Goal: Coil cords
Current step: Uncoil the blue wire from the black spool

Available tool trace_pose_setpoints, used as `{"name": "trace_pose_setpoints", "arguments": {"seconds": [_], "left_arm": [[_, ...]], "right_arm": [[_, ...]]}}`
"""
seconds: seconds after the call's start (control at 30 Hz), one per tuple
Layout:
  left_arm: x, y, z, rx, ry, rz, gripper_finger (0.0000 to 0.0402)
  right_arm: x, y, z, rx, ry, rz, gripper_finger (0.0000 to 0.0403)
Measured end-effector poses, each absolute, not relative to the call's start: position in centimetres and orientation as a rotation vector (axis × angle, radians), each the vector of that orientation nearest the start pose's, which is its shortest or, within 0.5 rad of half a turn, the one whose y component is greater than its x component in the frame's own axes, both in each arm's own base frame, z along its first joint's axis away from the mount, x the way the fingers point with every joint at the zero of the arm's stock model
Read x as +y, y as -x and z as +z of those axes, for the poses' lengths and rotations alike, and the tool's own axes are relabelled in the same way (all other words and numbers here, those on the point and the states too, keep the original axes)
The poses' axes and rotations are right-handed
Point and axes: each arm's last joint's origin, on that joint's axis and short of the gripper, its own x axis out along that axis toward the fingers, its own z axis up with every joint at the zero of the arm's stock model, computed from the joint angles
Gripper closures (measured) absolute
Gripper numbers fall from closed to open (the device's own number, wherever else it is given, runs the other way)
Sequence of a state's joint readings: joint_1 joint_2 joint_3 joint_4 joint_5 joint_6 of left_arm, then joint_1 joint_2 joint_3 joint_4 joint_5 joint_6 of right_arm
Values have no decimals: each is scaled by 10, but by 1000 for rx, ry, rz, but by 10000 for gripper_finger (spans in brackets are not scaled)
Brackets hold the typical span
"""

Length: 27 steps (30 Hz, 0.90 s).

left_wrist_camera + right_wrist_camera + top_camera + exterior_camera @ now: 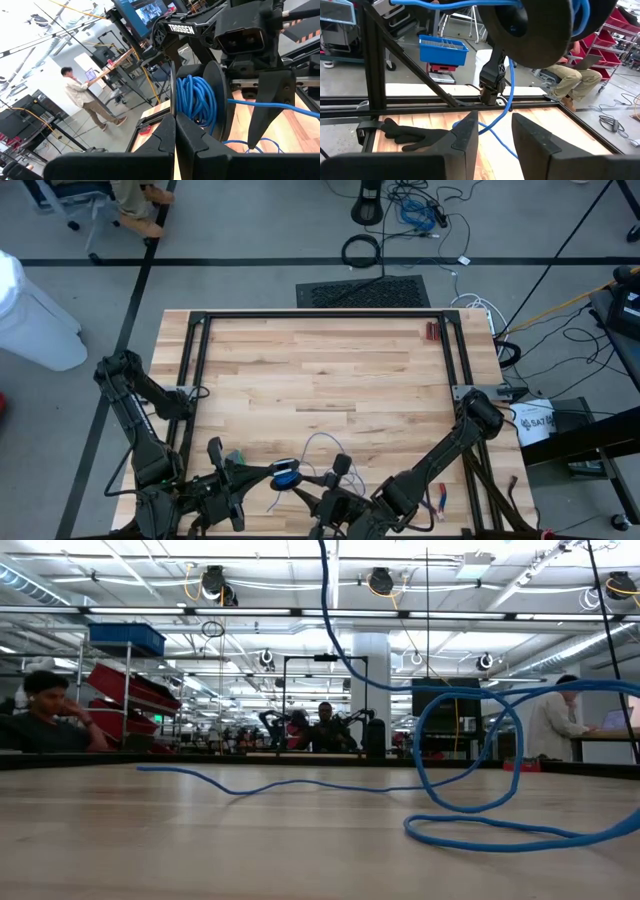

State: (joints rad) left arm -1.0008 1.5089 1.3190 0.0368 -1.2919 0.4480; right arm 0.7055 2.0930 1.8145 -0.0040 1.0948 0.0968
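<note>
Overall, the largest item is the pale wooden table (330,370), ringed by a black metal frame (320,315) and seen whole from above. Next, two dark arms enter from its left and right sides. The left arm runs along the table's left side, and its left gripper (283,472) sits over the near middle with its fingers (165,145) pressed together; the left wrist view shows them meeting just under a dark round spool (212,100) wound with blue cord (195,102). The right arm comes in from the middle of the right side, and its right gripper (318,502) lies just beside the left one, its two dark fingers (465,135) standing apart with nothing between them. In the right wrist view the spool (535,27) hangs above those parted fingers, with a strand of cord dropping in front of them. The cord itself (470,780) is thin and blue: part is coiled on the spool between the two grippers, and the rest trails loose over the table in open loops toward the middle, seen from the low view as a long strand lying flat and a large loop rising off the wood. Smaller items: red-handled pliers (440,500) near the right arm at the near edge, and a small dark reddish object (432,331) at the far right of the table. People sit and stand in the room beyond.
</note>
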Motion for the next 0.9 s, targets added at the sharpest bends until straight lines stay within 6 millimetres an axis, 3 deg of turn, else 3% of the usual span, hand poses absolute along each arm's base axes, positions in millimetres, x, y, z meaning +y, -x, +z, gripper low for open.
{"name": "trace_pose_setpoints", "arguments": {"seconds": [0.33,0.5,0.9], "left_arm": [[-263,-202,368,128,-585,273,401],[-263,-202,368,128,-585,272,401],[-263,-202,368,128,-584,273,401]], "right_arm": [[292,-383,298,176,152,-394,377],[292,-383,298,178,155,-394,393],[290,-384,298,172,125,-401,306]]}}
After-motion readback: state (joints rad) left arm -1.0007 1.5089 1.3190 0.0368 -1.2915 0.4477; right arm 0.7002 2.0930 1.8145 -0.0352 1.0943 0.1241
